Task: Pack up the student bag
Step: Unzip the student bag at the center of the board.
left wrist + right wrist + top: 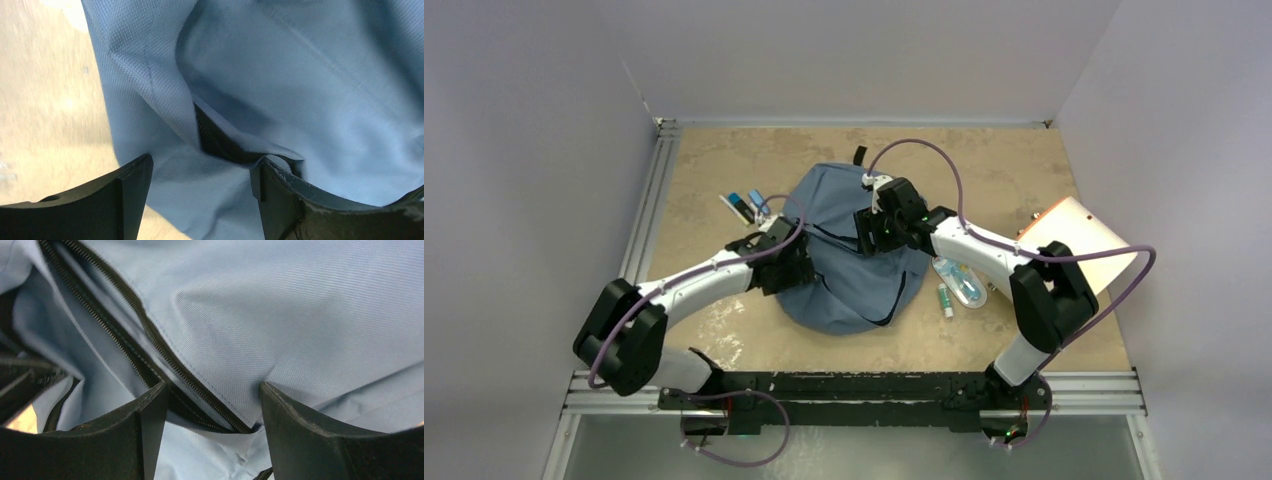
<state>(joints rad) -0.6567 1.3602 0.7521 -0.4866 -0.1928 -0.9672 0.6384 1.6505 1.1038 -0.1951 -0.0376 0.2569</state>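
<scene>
While the slate-blue student bag lies slumped near the middle of the table, both arms reach onto it. The left gripper stands wide apart at the bag's left edge, with a raised fold of cloth between its jaws and nothing pinched. The right gripper is spread just as wide over the bag's far half. It straddles the black zipper and the flap beside it, and grips nothing that shows. The bag's mouth looks only partly parted. The risk, as I judge it, is a shallow bite. If either gripper takes one loose layer rather than the zipper edge, the cloth may slip free. The limp bag could also drag toward the clear pouch on the table just to its right instead of opening.
</scene>
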